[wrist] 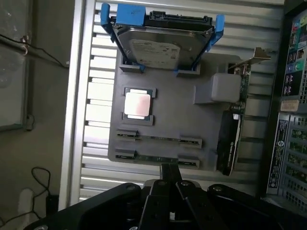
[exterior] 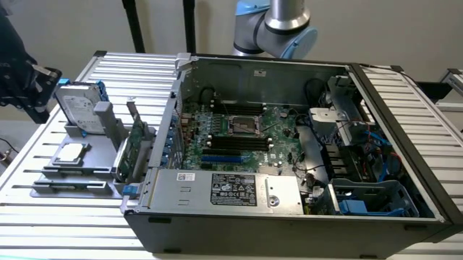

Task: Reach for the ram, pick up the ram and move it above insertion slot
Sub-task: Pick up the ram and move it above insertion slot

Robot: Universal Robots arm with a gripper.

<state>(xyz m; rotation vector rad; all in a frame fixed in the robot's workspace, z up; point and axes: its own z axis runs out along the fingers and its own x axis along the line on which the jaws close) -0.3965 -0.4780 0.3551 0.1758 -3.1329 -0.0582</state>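
Two ram sticks stand edge-on in clips on a grey tray [wrist: 163,110], one [wrist: 158,139] just beyond the other [wrist: 156,158]. The same pair shows in the exterior view at the tray's near end, ram [exterior: 66,169] and ram [exterior: 69,187]. My gripper [wrist: 170,173] hangs above the tray's edge beside the closer stick, shut, with nothing between its fingers. A dark block at the exterior view's left edge looks like my gripper's body [exterior: 25,81]. The black insertion slots [exterior: 239,142] lie on the motherboard inside the open computer case [exterior: 289,227].
The tray also carries an upright hard drive [wrist: 160,45] in a blue frame, a processor chip [wrist: 137,104] and a green expansion card [wrist: 232,129] with a metal bracket. The case wall [exterior: 162,135] rises right beside the card. A slatted metal table [exterior: 65,227] lies under everything.
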